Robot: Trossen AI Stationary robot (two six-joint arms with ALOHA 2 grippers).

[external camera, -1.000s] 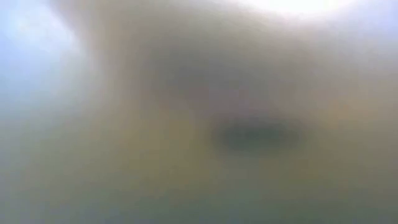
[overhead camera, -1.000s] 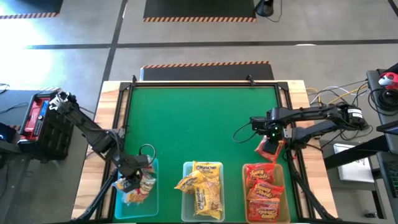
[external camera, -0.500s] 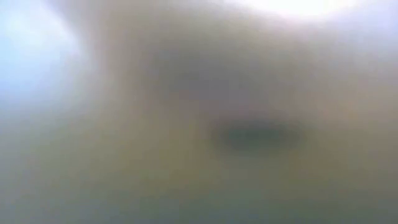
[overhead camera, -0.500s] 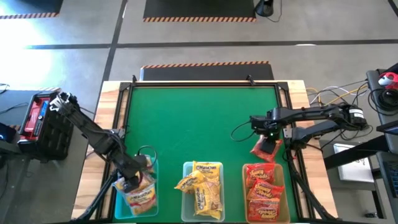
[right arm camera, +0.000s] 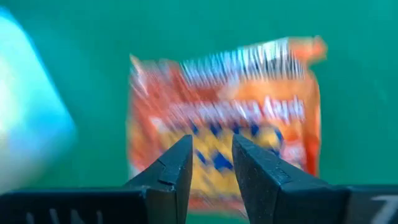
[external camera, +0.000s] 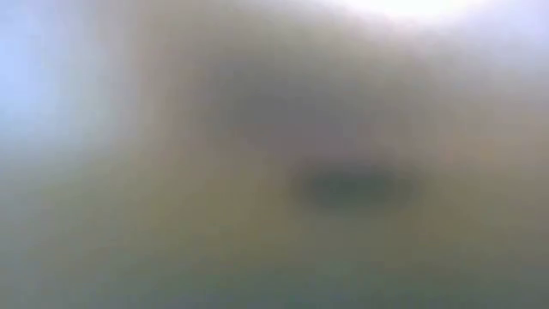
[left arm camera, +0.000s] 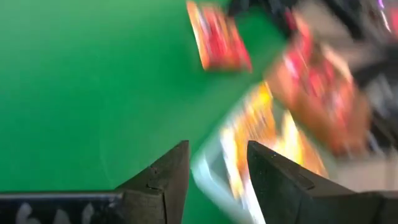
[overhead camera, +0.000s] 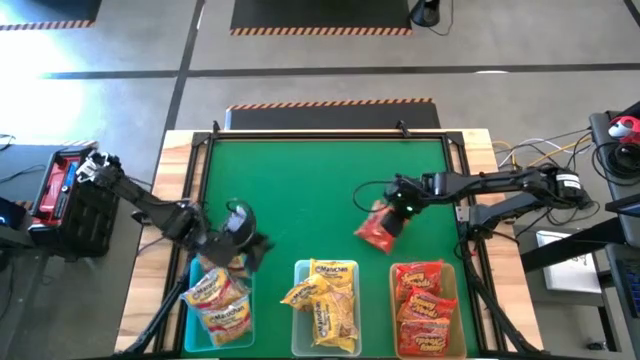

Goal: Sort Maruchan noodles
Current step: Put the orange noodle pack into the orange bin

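Maruchan noodles: right gripper (overhead camera: 392, 213) clamps red packet (overhead camera: 377, 229); moving over green mat, away from red bin (overhead camera: 453, 300); left gripper (overhead camera: 232, 248) empty, parted.

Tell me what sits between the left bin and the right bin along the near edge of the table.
In the high view, a middle bin of yellow Maruchan packets sits between the left bin and the right bin of red packets.

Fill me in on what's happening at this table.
Ramen packets are being sorted into three bins by colour. The right gripper holds a red packet over the green mat, beside the red bin. The left gripper is open and empty above the left bin; the yellow packets fill the middle one.
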